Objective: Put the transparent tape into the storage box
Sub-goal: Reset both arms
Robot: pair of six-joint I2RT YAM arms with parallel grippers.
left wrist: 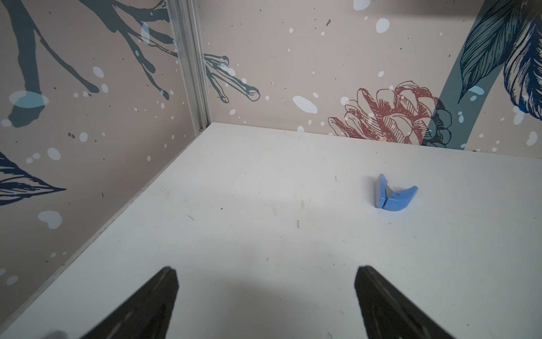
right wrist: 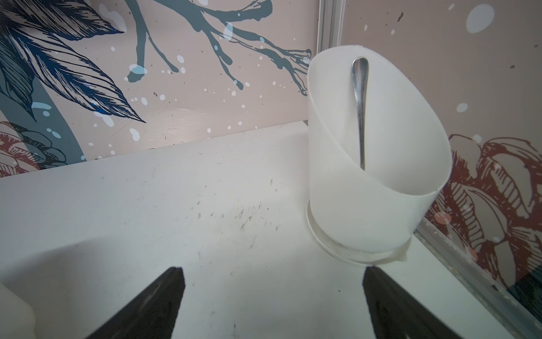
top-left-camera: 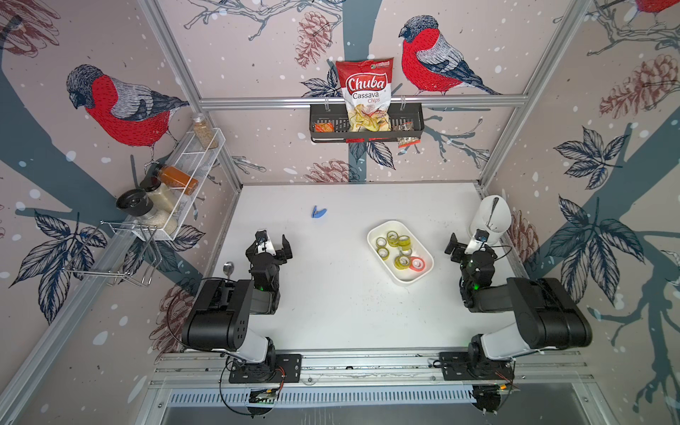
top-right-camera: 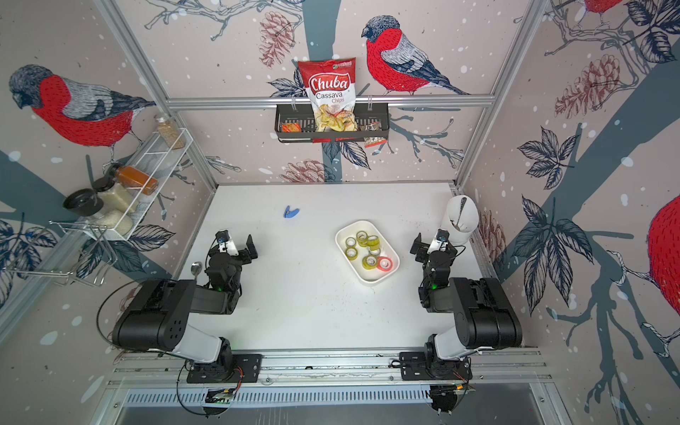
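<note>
The storage box [top-left-camera: 372,240] [top-right-camera: 340,241], a shallow white bin, sits on the white table right of centre. Several rolls of transparent tape [top-left-camera: 402,262] [top-right-camera: 369,262] lie inside it, together with one red roll [top-left-camera: 417,263]. My left gripper [top-left-camera: 271,243] [left wrist: 267,268] hovers over the table's left side, well away from the box, open and empty. Just right of the box, my right gripper [top-left-camera: 466,241] [right wrist: 273,268] is also open with nothing between its fingers. Neither wrist view shows any tape.
A small blue clip-like tool [top-left-camera: 318,212] [left wrist: 394,195] lies at the back left of the table. A tall white holder [top-left-camera: 491,217] [right wrist: 375,176] with a spoon stands at the back right. Another spoon [top-left-camera: 228,266] lies by the left arm. A black wall basket [top-left-camera: 320,127] hangs behind.
</note>
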